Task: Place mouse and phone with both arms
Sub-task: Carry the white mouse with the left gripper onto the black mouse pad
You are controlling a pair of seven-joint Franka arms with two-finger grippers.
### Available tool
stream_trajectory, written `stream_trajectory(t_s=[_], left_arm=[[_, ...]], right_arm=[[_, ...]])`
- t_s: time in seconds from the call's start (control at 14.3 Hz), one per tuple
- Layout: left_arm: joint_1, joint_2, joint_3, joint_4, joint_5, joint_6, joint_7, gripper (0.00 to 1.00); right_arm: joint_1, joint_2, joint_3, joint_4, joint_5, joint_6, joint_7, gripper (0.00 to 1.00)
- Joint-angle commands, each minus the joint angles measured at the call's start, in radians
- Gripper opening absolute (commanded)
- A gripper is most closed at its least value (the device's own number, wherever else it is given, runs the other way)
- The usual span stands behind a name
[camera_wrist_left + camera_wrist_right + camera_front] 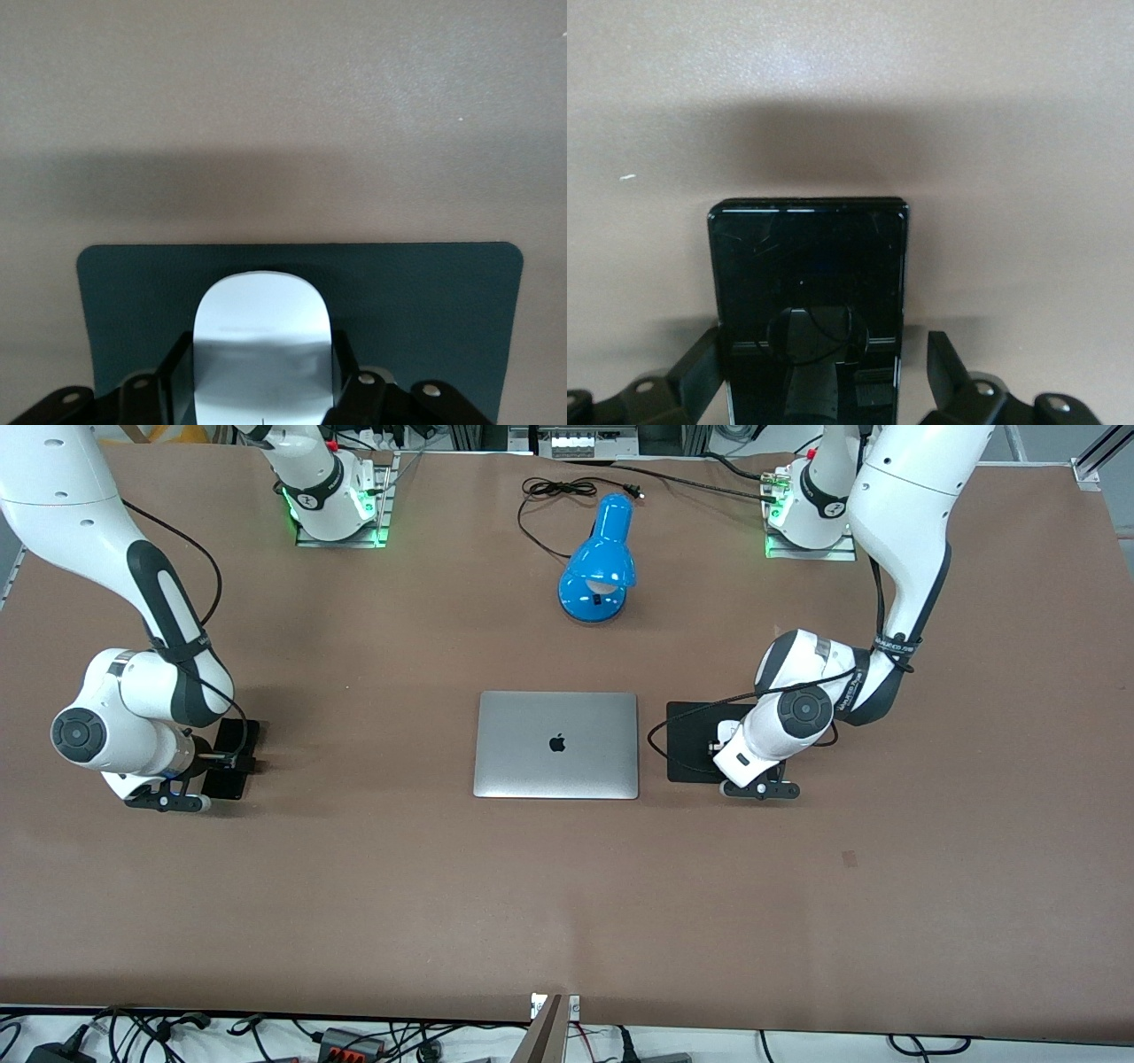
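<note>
Placing was under way on the left side only. Left claw [264,390] sat low over the black mat [691,735], beside the closed laptop [556,744] toward the left arm's end of the table [567,886]; its fingers [344,359] were opening at both flanks of the mouse [262,341], so it was releasing the mouse, which appeared to rest on or just above the mat. Right claw [824,372] hovered low toward the right arm's end; the phone [808,292] lay flat between its spread fingers [946,359], one side clearly clear, so judged not yet grasped. Advice: spread the left fingers fully before lifting, then raise that arm straight up so the mouse is not dragged. Blue lamp [599,567] was well apart.
</note>
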Motion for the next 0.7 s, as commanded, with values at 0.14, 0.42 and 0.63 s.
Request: stream_trajectory(t_s=[0.14, 0.42, 0.63], left_arm=[[-0.008, -0.012, 0.012, -0.008, 0.003, 0.011, -0.047, 1.00], [-0.002, -0.042, 0.012, 0.029, 0.003, -0.034, -0.044, 1.00], [0.005, -0.056, 0.018, 0.231, 0.004, -0.328, -0.030, 1.00]], right_arm=[[-0.008, 0.019, 0.014, 0.012, 0.014, -0.005, 0.025, 0.95], [-0.008, 0.019, 0.014, 0.012, 0.014, -0.005, 0.024, 0.48], [-0.005, 0.017, 0.017, 0.013, 0.013, -0.018, 0.021, 0.33]])
